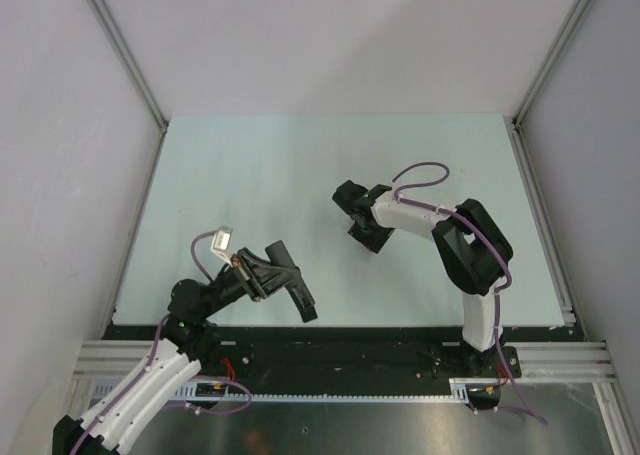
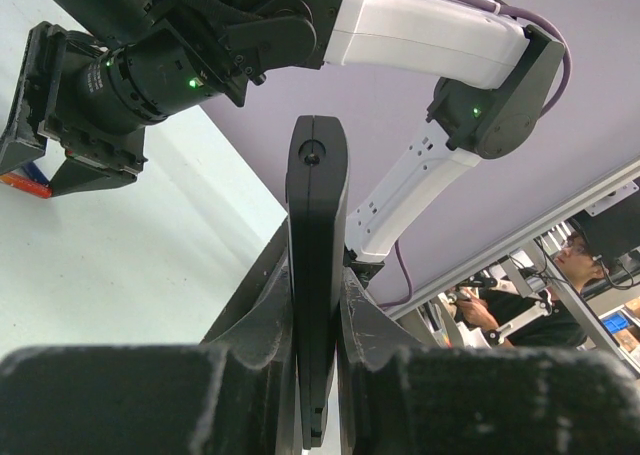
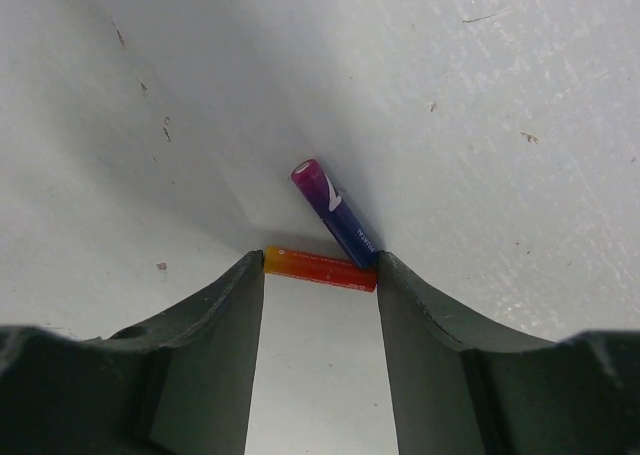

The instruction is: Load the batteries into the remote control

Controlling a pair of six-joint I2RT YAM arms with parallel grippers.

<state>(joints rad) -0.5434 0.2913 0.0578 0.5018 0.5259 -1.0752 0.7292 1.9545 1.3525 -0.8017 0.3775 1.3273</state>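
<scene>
The remote control (image 2: 317,175) is a slim black bar standing on edge between the fingers of my left gripper (image 2: 318,275), which is shut on it. From above, the remote (image 1: 300,297) sticks out of the left gripper (image 1: 275,272) near the table's front edge. My right gripper (image 3: 320,265) is down at the table, open, its fingertips at either end of the red-orange battery (image 3: 320,268). The dark blue-purple battery (image 3: 335,213) lies slanted just beyond, touching the red one's right end. Seen from above, the right gripper (image 1: 362,237) hides both batteries.
The pale table (image 1: 250,165) is walled by white panels on three sides, with aluminium rails (image 1: 545,200) along the edges. The right arm (image 2: 430,35) arches over the scene in the left wrist view. People and equipment show outside the cell (image 2: 570,265).
</scene>
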